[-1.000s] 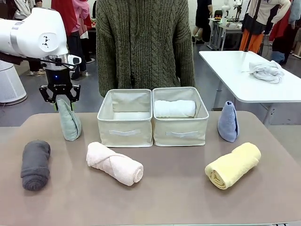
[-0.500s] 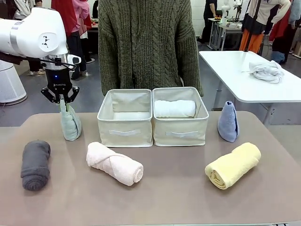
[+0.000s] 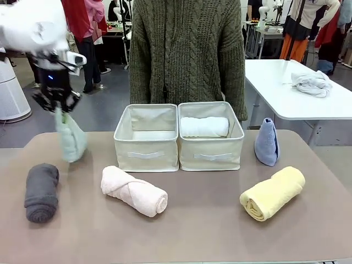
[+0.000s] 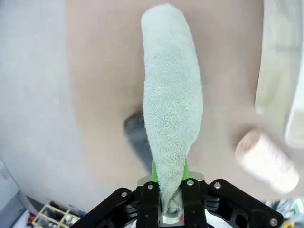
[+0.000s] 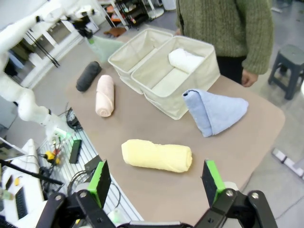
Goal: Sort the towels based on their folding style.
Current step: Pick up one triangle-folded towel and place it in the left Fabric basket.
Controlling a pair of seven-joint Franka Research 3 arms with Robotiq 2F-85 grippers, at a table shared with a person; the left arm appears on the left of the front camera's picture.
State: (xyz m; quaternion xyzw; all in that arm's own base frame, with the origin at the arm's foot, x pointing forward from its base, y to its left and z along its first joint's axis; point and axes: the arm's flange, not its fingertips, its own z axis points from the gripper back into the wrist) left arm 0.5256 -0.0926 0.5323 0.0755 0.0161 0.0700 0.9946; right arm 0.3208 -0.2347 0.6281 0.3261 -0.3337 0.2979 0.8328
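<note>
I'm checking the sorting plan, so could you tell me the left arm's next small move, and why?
Probably carry the green cone towel sideways to above the empty left bin. It hangs pinched in the left gripper beside that bin, and the right bin already holds a rolled white towel, so cones likely go in the other.

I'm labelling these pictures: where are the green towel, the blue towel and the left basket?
green towel [image 3: 70,144], front view, its wide lower part
blue towel [image 3: 267,144], front view, middle of the cone
left basket [image 3: 146,155], front view, its front wall
</note>
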